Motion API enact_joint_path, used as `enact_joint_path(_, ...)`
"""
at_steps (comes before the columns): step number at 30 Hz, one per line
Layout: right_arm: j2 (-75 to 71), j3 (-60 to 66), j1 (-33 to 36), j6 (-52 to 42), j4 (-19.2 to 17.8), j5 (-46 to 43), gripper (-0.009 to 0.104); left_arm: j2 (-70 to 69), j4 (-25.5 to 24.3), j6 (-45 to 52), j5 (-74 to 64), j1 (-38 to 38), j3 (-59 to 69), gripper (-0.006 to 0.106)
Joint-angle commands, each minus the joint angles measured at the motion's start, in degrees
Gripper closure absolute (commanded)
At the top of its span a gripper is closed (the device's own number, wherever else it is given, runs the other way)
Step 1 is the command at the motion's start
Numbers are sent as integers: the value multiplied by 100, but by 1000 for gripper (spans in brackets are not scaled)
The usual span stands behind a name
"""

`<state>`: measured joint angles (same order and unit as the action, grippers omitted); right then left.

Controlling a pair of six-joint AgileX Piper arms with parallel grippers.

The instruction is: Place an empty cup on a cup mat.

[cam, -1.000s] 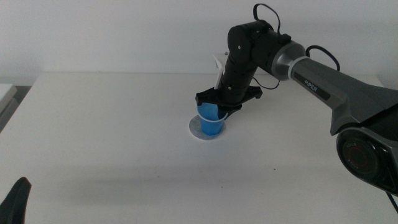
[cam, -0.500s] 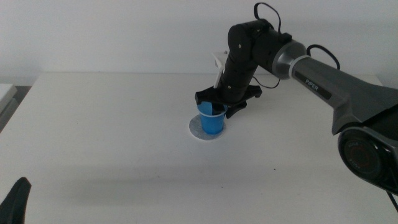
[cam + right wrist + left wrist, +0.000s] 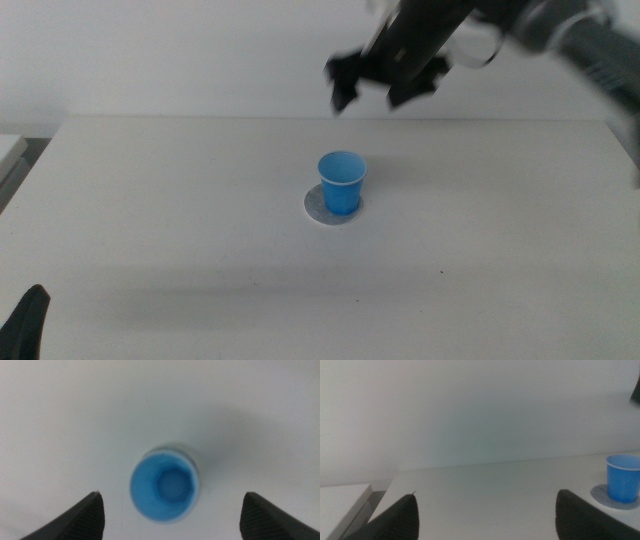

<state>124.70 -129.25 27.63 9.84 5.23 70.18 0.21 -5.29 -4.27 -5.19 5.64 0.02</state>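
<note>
The blue cup (image 3: 342,182) stands upright on the grey cup mat (image 3: 316,206) near the table's middle, free of any gripper. My right gripper (image 3: 384,88) hangs high above and behind it, blurred, jaws open and empty. From the right wrist view I look straight down into the cup (image 3: 165,484), blue inside, far below the open gripper (image 3: 172,510). The left wrist view has the cup (image 3: 623,478) on the cup mat (image 3: 602,495) far off to one side. My left gripper (image 3: 487,517) waits open at the table's near left corner (image 3: 25,322).
The white table (image 3: 180,230) runs back to a pale wall. A white block (image 3: 342,505) sits past the table's left edge.
My right gripper let go of the cup and rose fast up and back from it. The cup stays standing on the mat. The left arm has not moved.
</note>
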Motion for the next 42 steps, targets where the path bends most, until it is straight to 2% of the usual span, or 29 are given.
enact_joint_path(1,-564,13,-281,-187,-57,-22,8,-21,25,-16,29,19,-2,7)
enact_joint_path(4,-1292,95,-621,-161,-215,-22,8,-21,25,-16,29,19,-2,7)
enact_joint_path(5,-1568,183,-731,-94,-374,-22,8,-21,25,-16,29,19,-2,7)
enact_joint_path(8,-2418,702,-938,152,-1193,-22,8,-21,25,-16,29,19,-2,7)
enact_joint_path(11,-3429,1903,-1070,236,-1613,-137,8,-21,25,-16,29,19,-2,7)
enact_joint_path(19,-6560,6559,-1111,373,-1873,-3598,8,-21,25,-16,29,19,-2,7)
enact_joint_path(22,-7616,7965,-1111,671,-2366,-4749,8,-21,25,-16,29,19,-2,7)
enact_joint_path(25,-8401,8953,-1111,1076,-2916,-5475,8,-21,25,-16,29,19,-2,7)
enact_joint_path(31,-9200,9756,-1111,1320,-2970,-5639,8,-21,25,-16,29,19,-2,7)
enact_joint_path(42,-9385,9775,-1111,1376,-2896,-5651,8,-21,25,-16,29,19,-2,7)
